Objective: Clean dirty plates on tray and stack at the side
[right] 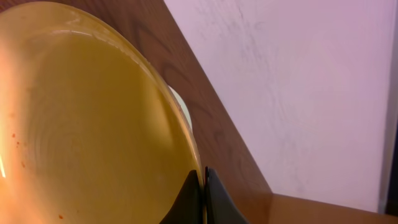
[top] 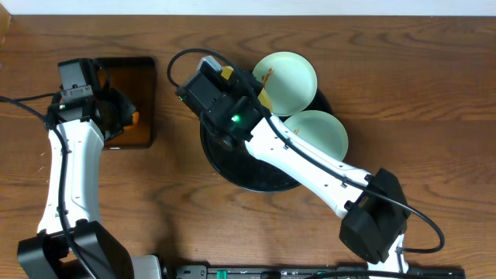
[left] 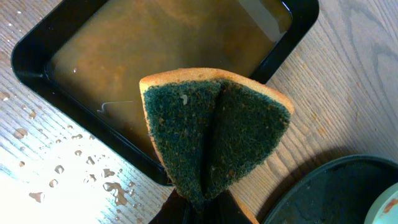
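From the remote station I see the wooden table with the round black tray at its middle and a rectangular black pan of brownish liquid to its left. Two mint plates are on the tray: one at the far edge, with an orange-brown smear near its rim, and the other on the right side, just beside the first. The yellow plate is tilted above the tray's far left part. Small orange specks dot its inner face. The right gripper pinches its rim, the two fingers pressed together on the thin edge. Over the near right corner of the pan, the left gripper pinches a sponge. The sponge is folded, dark green scrub side facing the wrist camera and orange foam along the top edge. It hangs above the pan's rim; I cannot tell whether it touches. Water drops lie on the wood beside the pan, and the tray's edge shows at the lower right of that view.
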Robot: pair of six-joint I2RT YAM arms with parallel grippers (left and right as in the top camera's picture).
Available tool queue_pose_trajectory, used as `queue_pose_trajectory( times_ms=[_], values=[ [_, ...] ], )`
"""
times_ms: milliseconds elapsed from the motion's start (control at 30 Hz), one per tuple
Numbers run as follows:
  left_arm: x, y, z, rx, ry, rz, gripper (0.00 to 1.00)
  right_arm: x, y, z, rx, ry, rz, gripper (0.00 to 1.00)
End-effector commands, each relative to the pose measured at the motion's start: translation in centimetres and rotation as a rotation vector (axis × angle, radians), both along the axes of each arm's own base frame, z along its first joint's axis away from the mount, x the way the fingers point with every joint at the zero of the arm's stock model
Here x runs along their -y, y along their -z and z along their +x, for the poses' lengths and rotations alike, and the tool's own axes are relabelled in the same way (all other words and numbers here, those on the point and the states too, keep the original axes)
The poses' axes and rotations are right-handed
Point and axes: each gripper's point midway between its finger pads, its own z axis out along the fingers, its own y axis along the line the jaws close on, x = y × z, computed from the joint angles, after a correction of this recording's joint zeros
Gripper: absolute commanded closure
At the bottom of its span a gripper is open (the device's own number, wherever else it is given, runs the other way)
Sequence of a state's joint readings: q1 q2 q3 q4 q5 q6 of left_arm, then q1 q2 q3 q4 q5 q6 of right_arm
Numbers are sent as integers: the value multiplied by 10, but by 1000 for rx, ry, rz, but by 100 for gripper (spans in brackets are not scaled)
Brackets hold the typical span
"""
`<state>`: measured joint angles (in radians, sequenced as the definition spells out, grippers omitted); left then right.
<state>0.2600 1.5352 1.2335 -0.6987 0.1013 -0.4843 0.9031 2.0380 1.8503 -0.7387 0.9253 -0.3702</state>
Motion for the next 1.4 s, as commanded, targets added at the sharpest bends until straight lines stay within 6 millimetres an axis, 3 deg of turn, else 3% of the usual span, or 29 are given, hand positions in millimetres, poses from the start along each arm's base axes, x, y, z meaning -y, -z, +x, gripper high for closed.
queue_pose_trajectory(
  times_ms=[0,133,267,433,533,733,967,1067,1167,1367],
  values=[
    [1,2,0,-3,19,5,92,8,-11,4,35,25,-33,99],
    [1,2,-1,-4,19,5,93,-4,17,-1,-108,-13,144,99],
    [2,4,-5,-22,19,-1,93,-19,57,-20,-420,-60,411,99],
    [13,4,-3,-12,48,-57,92,-1,73,-17,-644,33,674,99],
    [33,1,1,15,104,-140,92,19,78,-11,-725,82,765,99],
    [73,2,5,8,178,-177,92,58,92,14,-712,200,820,99],
    [137,10,14,20,263,-209,92,61,131,18,-709,337,902,99],
    [154,15,20,28,306,-210,92,63,143,13,-712,382,910,99],
    [170,29,22,-2,327,-221,93,66,153,8,-722,394,896,99],
    [208,76,18,-118,364,-261,92,66,160,2,-736,399,885,99]
  ],
)
